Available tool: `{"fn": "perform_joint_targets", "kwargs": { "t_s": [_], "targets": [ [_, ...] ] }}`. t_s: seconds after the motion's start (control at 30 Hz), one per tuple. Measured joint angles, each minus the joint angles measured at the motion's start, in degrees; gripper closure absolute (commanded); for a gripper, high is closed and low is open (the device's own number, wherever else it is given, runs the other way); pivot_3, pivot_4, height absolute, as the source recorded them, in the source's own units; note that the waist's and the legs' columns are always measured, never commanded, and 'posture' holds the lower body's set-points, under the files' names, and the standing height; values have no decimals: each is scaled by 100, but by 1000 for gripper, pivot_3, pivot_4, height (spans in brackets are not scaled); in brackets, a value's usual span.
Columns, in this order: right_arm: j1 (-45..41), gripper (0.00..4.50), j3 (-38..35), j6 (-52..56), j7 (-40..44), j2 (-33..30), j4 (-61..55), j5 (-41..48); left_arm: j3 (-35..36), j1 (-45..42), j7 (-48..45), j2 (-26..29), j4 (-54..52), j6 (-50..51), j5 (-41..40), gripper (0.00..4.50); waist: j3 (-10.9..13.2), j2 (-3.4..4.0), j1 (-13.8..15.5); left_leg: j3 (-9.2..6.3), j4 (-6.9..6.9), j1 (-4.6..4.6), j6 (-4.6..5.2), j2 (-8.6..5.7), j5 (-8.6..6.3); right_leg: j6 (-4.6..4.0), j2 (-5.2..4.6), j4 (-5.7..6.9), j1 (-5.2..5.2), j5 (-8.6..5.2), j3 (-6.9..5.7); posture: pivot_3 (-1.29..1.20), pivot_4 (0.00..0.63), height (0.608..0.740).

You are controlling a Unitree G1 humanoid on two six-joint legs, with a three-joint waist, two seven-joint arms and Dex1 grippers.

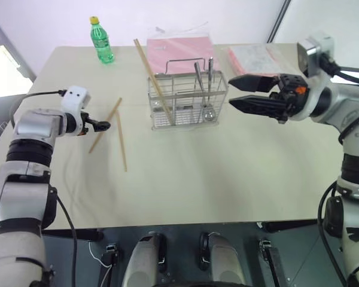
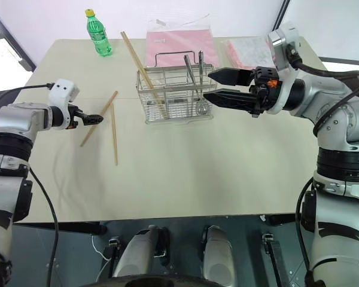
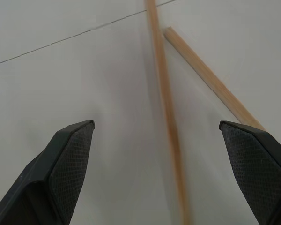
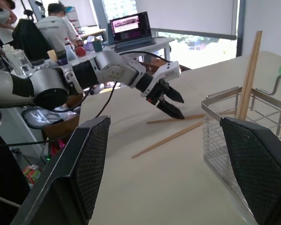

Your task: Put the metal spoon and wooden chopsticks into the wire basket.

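Note:
The wire basket (image 1: 188, 95) stands mid-table at the back. Inside it, the metal spoon (image 1: 210, 89) stands bowl down, and one pair of wooden chopsticks (image 1: 151, 75) leans out toward the left. Two more wooden chopsticks (image 1: 106, 125) (image 1: 122, 143) lie loose on the table left of the basket, crossing near their far ends. My left gripper (image 1: 102, 125) is open, low over the table, its tips right beside these sticks (image 3: 166, 117). My right gripper (image 1: 239, 94) is open and empty. It hovers level just right of the basket and points at it.
A green bottle (image 1: 100, 42) stands at the back left. Pink packets (image 1: 179, 51) (image 1: 254, 57) lie behind the basket. The table's near half is bare cream surface. In the right wrist view, people and desks with a laptop (image 4: 131, 28) show beyond the table's left edge.

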Motion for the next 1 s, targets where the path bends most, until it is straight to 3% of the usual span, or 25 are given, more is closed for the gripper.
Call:
{"fn": "perform_joint_targets", "kwargs": {
  "t_s": [0.2, 0.23, 0.33, 0.53, 0.73, 1.0],
  "targets": [
    [256, 672, -33, 11, -204, -15, -270, 152, -161, -239, -356, -176, 552, -274, 473, 0, 0, -1, 21, 0, 5, -1, 14, 1, -8, 0, -1, 3, 0, 0, 0, 0, 150, 692],
    [294, 612, -37, 13, -230, -19, -304, 179, -160, -301, -374, -208, 658, -312, 520, 253, 0, -1, 31, 1, 6, 0, 20, 1, -11, 1, -2, 3, 0, 0, 1, 0, 150, 692],
    [365, 584, -65, 14, -339, -47, -344, 252, -132, -510, -349, -381, 1072, -548, 619, 1305, -1, -2, 85, 1, 8, 2, 27, 1, -15, 0, -2, 6, 1, 1, 2, 0, 150, 692],
    [611, 584, -160, 13, -547, -79, -567, 390, -70, -804, -142, -494, 1713, -936, 829, 4470, -1, -2, 106, 1, 10, 1, 30, 3, -17, -2, -1, 8, -1, 2, 2, 0, 150, 692],
    [747, 584, -171, 13, -690, -127, -742, 527, 249, -846, 145, -492, 1918, -1249, 821, 4470, 0, -3, 103, 2, 10, 0, 30, 5, -17, -2, -1, 8, -3, 2, 2, 0, 150, 692],
    [867, 584, -208, 11, -874, -199, -862, 728, 1552, -1060, 1301, -293, 1976, -1506, 368, 4470, 6, -16, 117, 0, 12, -2, 31, 4, -17, -1, -2, 8, -1, 2, 1, 0, 150, 692]
  ]
}}
